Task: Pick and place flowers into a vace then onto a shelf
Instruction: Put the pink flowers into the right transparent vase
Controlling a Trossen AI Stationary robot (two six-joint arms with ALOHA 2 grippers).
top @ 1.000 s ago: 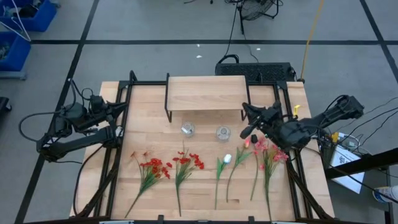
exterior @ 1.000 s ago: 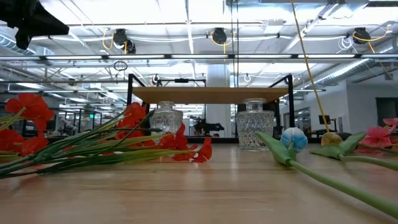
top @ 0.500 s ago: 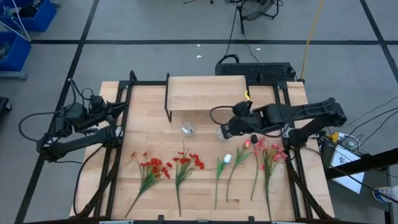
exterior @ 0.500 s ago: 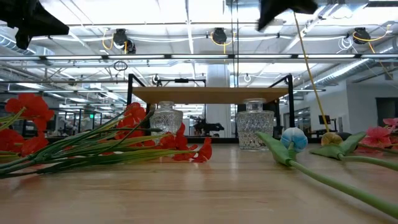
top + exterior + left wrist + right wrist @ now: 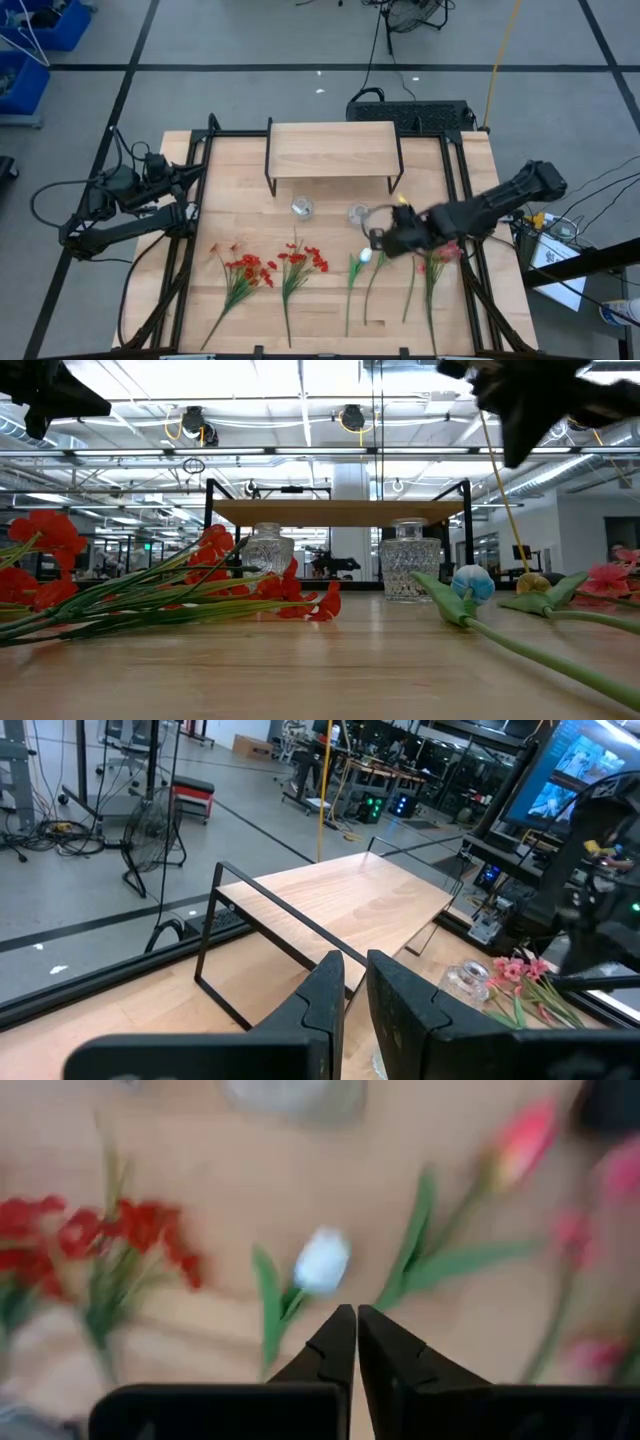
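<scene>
Swung down from high up by the shelf's right end, right claw (image 5: 378, 240) now above white tulip (image 5: 366, 255) lying among flowers (image 5: 300, 268) on bench (image 5: 330, 210), shut and empty; light, floppy, best pinched mid-stem.

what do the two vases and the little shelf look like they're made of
The two vases: probably clear cut or pressed glass; you see through them, and their patterned sides sparkle. The shelf: a pale board with faint grain, likely matte wood like the tabletop, on thin black legs that look like painted metal.
</scene>
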